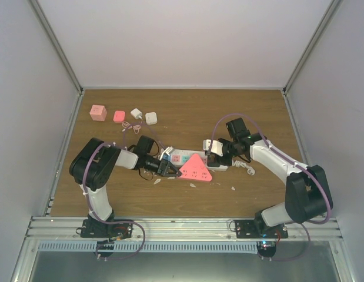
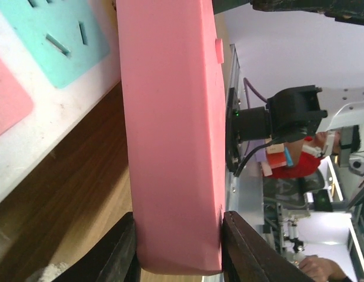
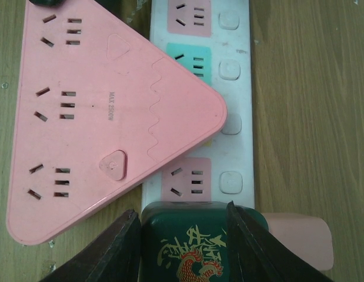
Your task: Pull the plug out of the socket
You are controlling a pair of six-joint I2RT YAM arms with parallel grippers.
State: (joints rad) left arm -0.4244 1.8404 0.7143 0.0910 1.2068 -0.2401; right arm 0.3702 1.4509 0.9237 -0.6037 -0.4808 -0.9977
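Note:
The white power strip (image 1: 183, 156) lies at the table's middle, with pastel outlet faces (image 3: 187, 59). A pink triangular multi-outlet adapter (image 1: 196, 168) sits on it, one corner covering a middle outlet (image 3: 82, 117). My left gripper (image 1: 170, 168) is shut on the adapter's edge, with a finger on each flat side (image 2: 179, 247). My right gripper (image 1: 216, 150) is closing on a dark green plug with a dragon print (image 3: 184, 249). That plug stands at the strip's end, beside a pink outlet face (image 3: 186, 178).
A pink cube (image 1: 98, 112), a small pink block (image 1: 119, 116) and two white chargers (image 1: 136, 113) (image 1: 151, 118) lie at the back left. The strip's white cord (image 1: 246, 168) curls to the right. White scraps (image 1: 192, 185) lie in front of the adapter.

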